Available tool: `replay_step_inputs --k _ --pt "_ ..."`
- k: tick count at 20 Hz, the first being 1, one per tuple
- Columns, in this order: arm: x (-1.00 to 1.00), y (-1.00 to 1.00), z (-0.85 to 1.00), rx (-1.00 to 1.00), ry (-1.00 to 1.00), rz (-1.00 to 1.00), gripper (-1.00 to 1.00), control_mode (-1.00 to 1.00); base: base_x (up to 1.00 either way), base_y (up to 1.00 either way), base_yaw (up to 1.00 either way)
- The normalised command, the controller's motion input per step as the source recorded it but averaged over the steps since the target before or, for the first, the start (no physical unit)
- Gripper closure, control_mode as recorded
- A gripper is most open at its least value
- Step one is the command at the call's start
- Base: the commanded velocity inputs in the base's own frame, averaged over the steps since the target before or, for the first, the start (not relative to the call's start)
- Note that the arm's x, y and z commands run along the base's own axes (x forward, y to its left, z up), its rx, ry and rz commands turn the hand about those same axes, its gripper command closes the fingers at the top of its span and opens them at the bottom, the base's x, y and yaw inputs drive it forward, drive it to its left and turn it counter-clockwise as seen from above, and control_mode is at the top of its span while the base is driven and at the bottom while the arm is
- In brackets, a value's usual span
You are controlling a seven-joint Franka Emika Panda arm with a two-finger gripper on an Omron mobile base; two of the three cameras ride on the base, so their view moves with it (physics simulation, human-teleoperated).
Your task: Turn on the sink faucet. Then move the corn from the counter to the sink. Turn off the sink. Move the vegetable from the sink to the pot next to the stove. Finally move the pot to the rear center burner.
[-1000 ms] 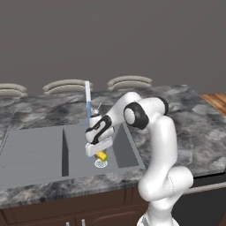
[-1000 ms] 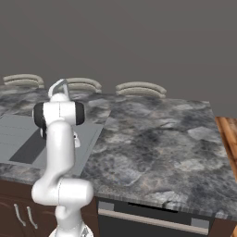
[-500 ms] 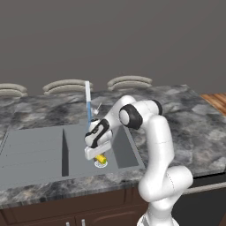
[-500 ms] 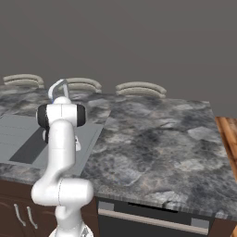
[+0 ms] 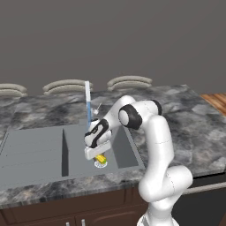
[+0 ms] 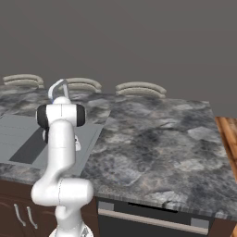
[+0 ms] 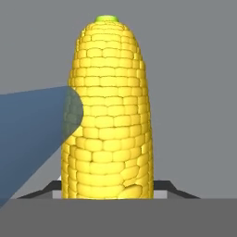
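Jaws pinching the corn (image 7: 109, 111) between them, low over the sink (image 5: 39, 150).

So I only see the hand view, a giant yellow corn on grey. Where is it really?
Observer: The corn is low in the right basin of the sink, just over the drain ring.
Operator: What's the blue stuff beside it?
Observer: Water, it seems. A blue stream runs down by the sink faucet, behind the tool.
Operator: And what's around the sink?
Observer: Marbled counter, stretching off to the robot's right.
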Motion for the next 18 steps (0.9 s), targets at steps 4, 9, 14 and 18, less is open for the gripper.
replay_step_inputs --k 4,9,14,18 --pt "-0.02 -0.06 -0.03 0.02 0.0 0.0 -1.0 -1.0 0.0 0.0 0.0" --pt "-0.1 -0.12 0.2 0.01 0.0 -0.03 -1.0 -1.0 0.0 0.0 0.0" --pt "-0.12 -0.01 0.32 0.0 0.0 -0.02 -1.0 -1.0 0.0 0.0 0.0" --pt "-0.15 -0.01 0.48 0.0 0.0 -0.01 -1.0 -1.0 0.0 0.0 0.0"
